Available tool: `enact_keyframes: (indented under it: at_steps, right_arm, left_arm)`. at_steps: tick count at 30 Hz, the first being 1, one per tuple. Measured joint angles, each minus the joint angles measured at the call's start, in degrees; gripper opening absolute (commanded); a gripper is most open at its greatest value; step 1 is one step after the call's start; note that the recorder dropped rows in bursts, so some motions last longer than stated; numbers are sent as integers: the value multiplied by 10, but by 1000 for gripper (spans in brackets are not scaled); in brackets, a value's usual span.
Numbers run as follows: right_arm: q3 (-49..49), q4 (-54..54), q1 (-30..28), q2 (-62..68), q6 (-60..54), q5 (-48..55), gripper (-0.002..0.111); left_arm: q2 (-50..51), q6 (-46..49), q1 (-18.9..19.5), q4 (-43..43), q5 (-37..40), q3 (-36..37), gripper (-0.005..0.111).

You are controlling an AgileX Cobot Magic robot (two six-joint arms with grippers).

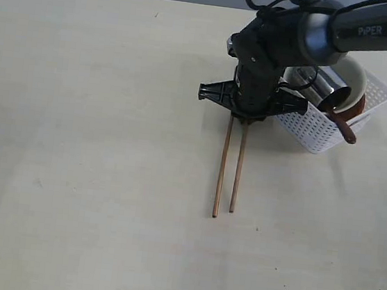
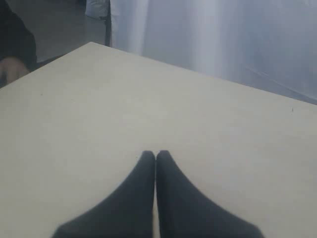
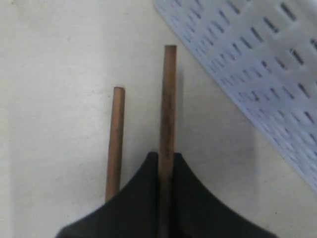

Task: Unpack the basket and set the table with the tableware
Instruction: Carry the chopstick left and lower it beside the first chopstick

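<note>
Tool on the right arm (image 3: 166,157) is pinched narrow on one stick of the chopstick pair (image 1: 230,167), gripping near its end. The second stick runs parallel just beside it and passes under one finger, so whether it is clamped cannot be told. Both sticks start just beside the basket (image 1: 313,134) and extend away from it, low on the table (image 1: 75,138). This is judged a set-down in hand, with the end grip keeping the pair straight and together. The basket holds a steel cup (image 1: 311,80), a cream bowl (image 1: 357,74) and a wooden spoon (image 1: 342,125) with its handle over the rim, so unpacking is barely begun. Tool on the left arm (image 2: 155,154) is pressed closed and empty over bare table; the basket is not in its view.
</note>
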Motion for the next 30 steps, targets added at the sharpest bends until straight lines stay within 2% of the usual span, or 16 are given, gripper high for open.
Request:
enact_keyframes:
  at_steps: [6,8,25,30]
  right_arm:
    - [0,-6,0,0,0,5,38]
    - [0,-11,0,0,2,10,43]
    - [0,-11,0,-8,6,15,42]
    - [0,-11,0,-45,-18,30,42]
  left_arm:
    - [0,0,0,0,0,0,0]
    - [0,0,0,0,0,0,0]
    - [0,0,0,0,0,0,0]
    - [0,0,0,0,0,0,0]
